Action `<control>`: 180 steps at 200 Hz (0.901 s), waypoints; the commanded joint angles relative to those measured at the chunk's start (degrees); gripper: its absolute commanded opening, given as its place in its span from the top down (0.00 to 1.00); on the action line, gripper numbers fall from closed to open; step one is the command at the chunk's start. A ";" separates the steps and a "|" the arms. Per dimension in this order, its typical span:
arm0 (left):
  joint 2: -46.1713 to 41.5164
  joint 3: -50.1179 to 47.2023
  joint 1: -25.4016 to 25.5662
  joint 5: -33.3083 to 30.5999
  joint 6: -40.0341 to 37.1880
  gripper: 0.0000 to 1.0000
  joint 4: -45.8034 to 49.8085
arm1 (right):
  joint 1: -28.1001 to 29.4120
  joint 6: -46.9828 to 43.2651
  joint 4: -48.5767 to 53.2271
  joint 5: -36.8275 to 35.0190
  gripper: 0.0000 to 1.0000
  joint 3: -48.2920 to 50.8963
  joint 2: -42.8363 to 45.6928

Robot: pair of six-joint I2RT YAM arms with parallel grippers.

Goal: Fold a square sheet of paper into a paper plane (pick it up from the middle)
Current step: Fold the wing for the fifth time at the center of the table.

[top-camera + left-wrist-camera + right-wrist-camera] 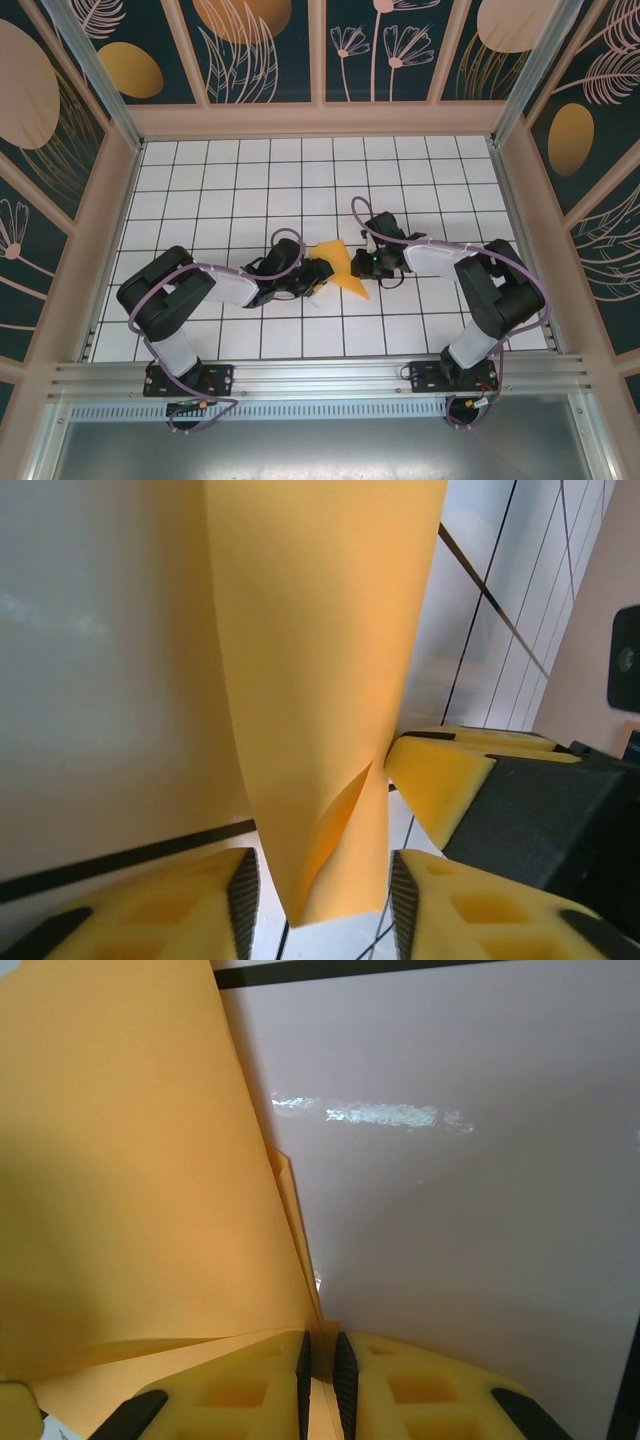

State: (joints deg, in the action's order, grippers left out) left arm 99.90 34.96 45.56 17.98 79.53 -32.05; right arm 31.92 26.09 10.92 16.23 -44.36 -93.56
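Tabletop (pixel 250 180) gridded white beneath orange paper (pixel 345 268), floral walls (pixel 400 50).

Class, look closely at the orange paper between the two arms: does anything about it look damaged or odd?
Yes. In the left wrist view the paper has a curved buckle near its lower end, between the fingers of the left gripper, rather than a clean straight crease.
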 commanded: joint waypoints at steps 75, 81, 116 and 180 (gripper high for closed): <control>2.58 2.92 0.31 0.37 2.22 1.00 -4.10 | 0.33 -3.54 1.06 -3.96 0.70 -1.07 3.08; 2.56 3.05 0.27 0.39 2.06 1.00 -3.71 | 0.42 -4.32 1.26 -4.39 0.69 -1.08 4.19; 2.74 3.90 0.24 0.48 1.91 1.00 -2.45 | 2.57 -8.31 2.73 -10.29 0.64 -0.13 10.79; 2.61 6.27 0.21 0.66 0.99 1.00 1.56 | 13.87 -13.06 2.99 -18.44 0.60 1.39 12.08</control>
State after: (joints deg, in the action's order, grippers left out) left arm 101.97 39.20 45.56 18.15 81.17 -33.78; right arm 43.27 15.79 12.34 2.74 -44.10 -80.49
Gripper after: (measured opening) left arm 0.068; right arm 0.397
